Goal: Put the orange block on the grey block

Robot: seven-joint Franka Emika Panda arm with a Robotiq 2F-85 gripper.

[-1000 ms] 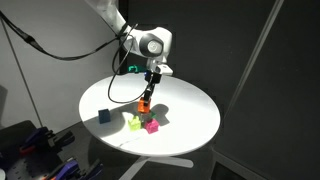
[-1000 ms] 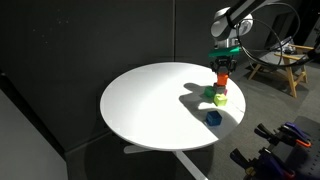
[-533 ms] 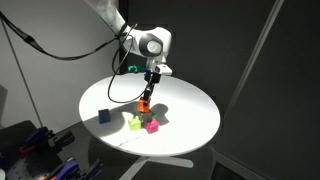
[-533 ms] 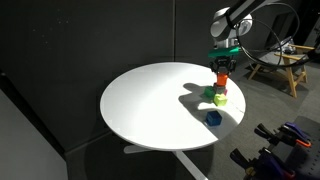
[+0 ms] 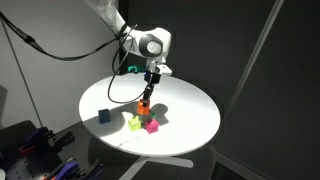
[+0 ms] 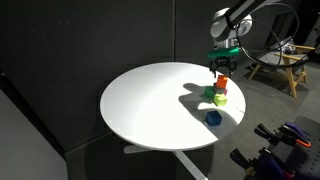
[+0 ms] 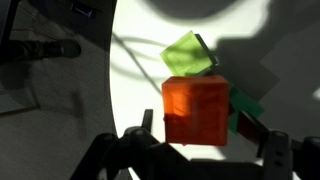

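Note:
The orange block point(image 7: 195, 110) fills the middle of the wrist view, between the fingers of my gripper point(image 7: 198, 126). The jaws stand spread wider than the block, with a gap on its right side, so the gripper is open. In both exterior views the orange block point(image 5: 144, 103) point(image 6: 221, 84) sits raised above the white round table point(image 5: 190, 110), just under the gripper point(image 5: 150, 86) point(image 6: 222, 70). The grey block is hidden beneath the orange block, and I cannot make it out in any view.
A yellow-green cube point(image 5: 135, 122) point(image 7: 192, 52), a pink cube point(image 5: 152, 126) and a blue cube point(image 5: 104, 116) point(image 6: 212, 117) lie near the stack. The stack stands close to the table's edge point(image 6: 238, 105). A wooden stand point(image 6: 272, 60) and clutter point(image 5: 30, 140) sit beyond the table.
The jaws have spread apart from the orange block, which stays where it was. The arm has barely moved.

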